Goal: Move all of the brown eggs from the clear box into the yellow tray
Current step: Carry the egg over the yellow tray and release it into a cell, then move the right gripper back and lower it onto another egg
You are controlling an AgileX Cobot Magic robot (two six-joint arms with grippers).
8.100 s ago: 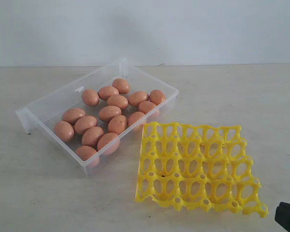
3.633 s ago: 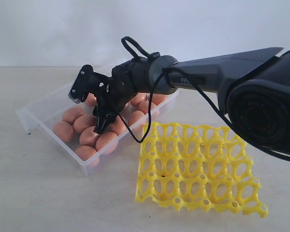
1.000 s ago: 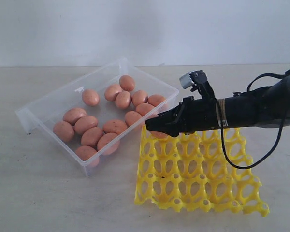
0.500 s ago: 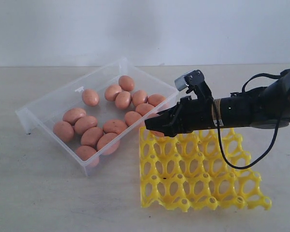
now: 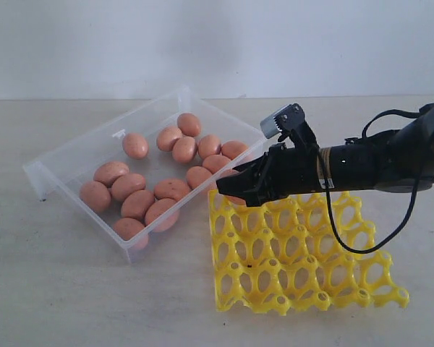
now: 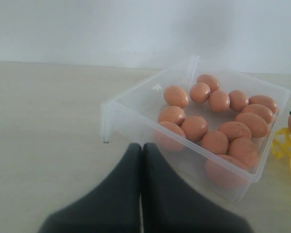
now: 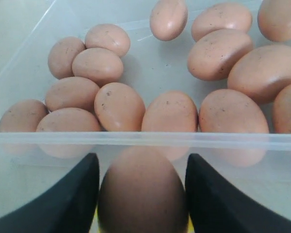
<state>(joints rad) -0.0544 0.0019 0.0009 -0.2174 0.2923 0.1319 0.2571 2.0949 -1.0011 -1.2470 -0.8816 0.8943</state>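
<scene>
1. Holding one brown egg (image 7: pixel 143 191) in my right end effector (image 5: pixel 231 194), I have the jaws clamped on its two sides. The shell fills the whole gap between the fingers (image 7: pixel 70 201).
2. The yellow tray (image 5: pixel 273 302) lies directly below me, toward the table's (image 5: pixel 58 289) right side. I hover over the tray corner nearest the clear box (image 5: pixel 79 153), and the box's rim is just ahead of my fingertips.
3. The egg's long axis runs along my fingers, roughly level and pointing at the box. I judge that the cup beneath would take it on its side. The move is straight down, with little room to spare toward the box wall.
4. The other brown eggs (image 5: pixel 172 188) lie loose in the box, toward the table's left side. I see none seated in the tray.
5. My left end effector (image 6: pixel 141 155) has its jaws together, well above the table's left side with the box ahead of it. My right is nearer both the box and the tray.
</scene>
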